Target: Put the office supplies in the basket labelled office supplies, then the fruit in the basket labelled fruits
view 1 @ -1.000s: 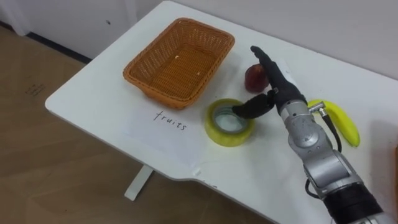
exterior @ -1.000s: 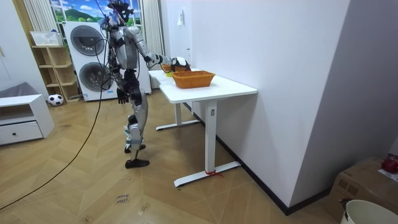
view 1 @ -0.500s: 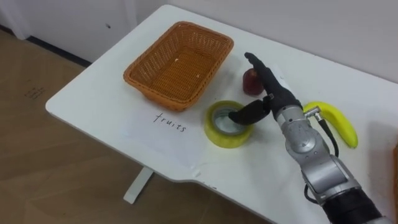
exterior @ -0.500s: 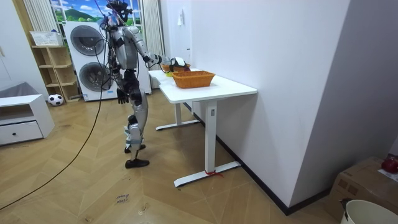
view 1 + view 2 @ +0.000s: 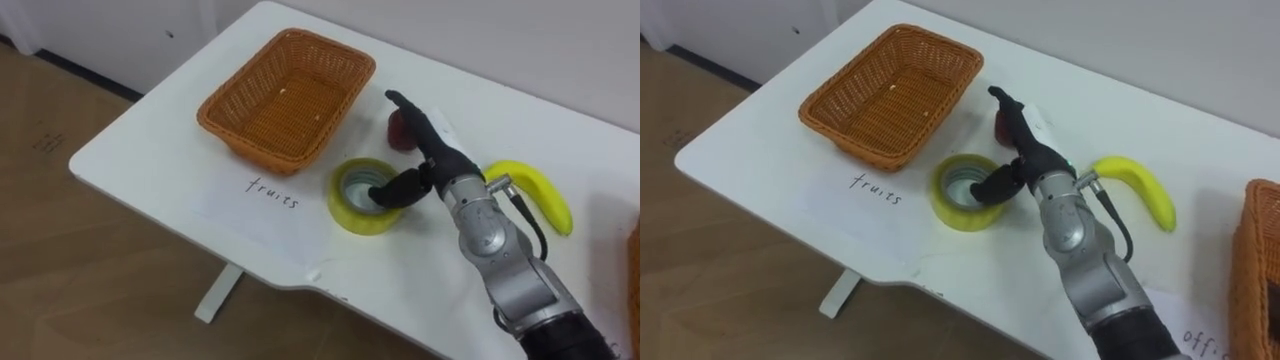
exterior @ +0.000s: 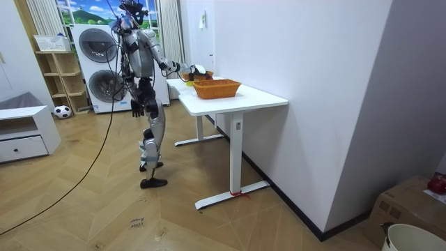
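Plainly flat tape roll [image 5: 347, 213], hole upward

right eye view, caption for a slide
Open right hand over a yellow tape roll, fingers in front of a red apple beside an orange wicker basket

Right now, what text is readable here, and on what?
"fruits": handwritten on a sheet of paper on the table, in front of the basket.
"off", the rest cut off by the frame edge: on a sheet of paper by the other basket.
Floor mark: too small to read.
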You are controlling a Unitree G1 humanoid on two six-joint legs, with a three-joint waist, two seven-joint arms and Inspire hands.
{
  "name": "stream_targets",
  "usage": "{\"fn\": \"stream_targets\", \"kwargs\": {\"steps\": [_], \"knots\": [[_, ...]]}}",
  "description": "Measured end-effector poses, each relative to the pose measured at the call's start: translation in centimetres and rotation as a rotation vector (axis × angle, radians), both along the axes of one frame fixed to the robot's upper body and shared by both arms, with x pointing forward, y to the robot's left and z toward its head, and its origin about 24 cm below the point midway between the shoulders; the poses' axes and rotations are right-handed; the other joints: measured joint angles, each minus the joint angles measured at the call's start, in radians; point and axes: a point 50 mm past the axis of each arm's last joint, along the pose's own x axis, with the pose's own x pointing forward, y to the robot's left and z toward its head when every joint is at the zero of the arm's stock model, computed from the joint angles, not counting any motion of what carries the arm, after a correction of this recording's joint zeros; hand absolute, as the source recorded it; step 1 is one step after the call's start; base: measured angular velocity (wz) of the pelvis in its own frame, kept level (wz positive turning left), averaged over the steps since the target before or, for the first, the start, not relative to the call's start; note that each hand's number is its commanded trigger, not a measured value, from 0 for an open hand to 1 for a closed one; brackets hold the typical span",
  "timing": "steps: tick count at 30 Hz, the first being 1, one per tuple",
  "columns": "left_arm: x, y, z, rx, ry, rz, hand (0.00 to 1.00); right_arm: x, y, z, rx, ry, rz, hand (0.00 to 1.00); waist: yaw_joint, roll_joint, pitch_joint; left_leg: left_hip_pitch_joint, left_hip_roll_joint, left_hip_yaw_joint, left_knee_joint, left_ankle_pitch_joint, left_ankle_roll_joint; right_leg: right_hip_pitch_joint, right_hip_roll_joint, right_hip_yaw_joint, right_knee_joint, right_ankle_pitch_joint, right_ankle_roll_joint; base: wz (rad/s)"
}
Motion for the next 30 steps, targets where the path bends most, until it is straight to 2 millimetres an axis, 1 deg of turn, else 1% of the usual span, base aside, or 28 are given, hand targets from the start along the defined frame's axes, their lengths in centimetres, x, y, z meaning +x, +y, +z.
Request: {"fn": "stream_targets", "kwargs": {"steps": [3, 5, 9, 11, 17, 19, 23, 26, 30], "knots": [[0.0, -0.2, -0.1, -0.005, 0.003, -0.011, 0.0, -0.1, 0.2, -0.1, -0.011, 0.006, 0.017, 0.0, -0.006, 0.007, -0.0026, 0.0, -0.001, 0.001, 0.001, 0.0, 0.0, 0.0, -0.001, -0.015, 0.0, 0.0, 0.0, 0.0], [0.0, -0.2, -0.1, -0.011, 0.006, -0.012, 0.0, -0.1, 0.3, -0.3, -0.016, 0.022, 0.029, 0.0, -0.015, 0.011, -0.0059, 0.0, -0.001, 0.001, 0.003, 0.0, 0.0, 0.002, -0.002, -0.022, 0.0, 0.0, 0.0, 0.0], [0.4, -0.2, 0.0, -0.02, -0.011, -0.018, 0.0, -0.3, 0.6, -0.7, -0.024, 0.041, 0.049, 0.0, -0.016, 0.012, -0.0068, 0.004, 0.0, 0.004, 0.006, 0.0, 0.0, 0.005, -0.002, -0.024, 0.0, 0.0, 0.0, -0.03], [0.6, -0.2, 0.1, -0.017, -0.021, -0.02, 0.0, -0.3, 0.4, -1.2, -0.035, 0.063, 0.049, 0.0, -0.015, 0.012, -0.0067, 0.015, 0.0, 0.004, 0.006, 0.0, 0.0, 0.015, -0.002, -0.026, 0.0, 0.0, 0.0, 0.0], [1.3, -0.1, 0.3, -0.011, -0.045, -0.029, 0.0, -0.5, 0.4, -2.1, -0.073, 0.106, 0.062, 0.0, -0.014, 0.009, -0.0074, 0.026, 0.0, 0.005, -0.001, -0.001, 0.0, 0.032, -0.001, -0.029, 0.001, 0.0, 0.0, -0.01], [1.2, -0.1, 0.4, -0.009, -0.04, -0.027, 0.0, -0.5, 0.4, -2.2, -0.09, 0.115, 0.069, 0.0, -0.014, 0.007, -0.008, 0.026, 0.0, 0.005, -0.001, 0.0, 0.0, 0.032, -0.001, -0.029, 0.001, 0.0, 0.0, -0.02], [0.6, -0.1, 0.3, -0.009, -0.013, -0.024, 0.0, -0.8, 0.1, -2.9, -0.077, 0.203, 0.073, 0.0, -0.019, -0.002, -0.0109, 0.024, 0.0, 0.006, 0.002, 0.001, -0.001, 0.031, 0.0, -0.03, 0.001, 0.0, 0.0, 0.0], [0.9, -0.1, 0.4, -0.007, -0.023, -0.027, 0.0, -1.0, 0.2, -3.0, -0.069, 0.236, 0.097, 0.0, -0.019, -0.006, -0.0117, 0.022, 0.0, 0.007, 0.007, 0.001, -0.001, 0.031, 0.0, -0.032, 0.002, 0.0, 0.0, 0.0], [1.2, -0.1, 0.5, -0.006, -0.035, -0.03, 0.0, -1.0, 0.2, -3.1, -0.067, 0.263, 0.114, 0.0, -0.017, -0.01, -0.0098, 0.022, 0.0, 0.007, 0.008, 0.001, -0.001, 0.032, 0.0, -0.032, 0.003, 0.0, 0.0, 0.0]]}}
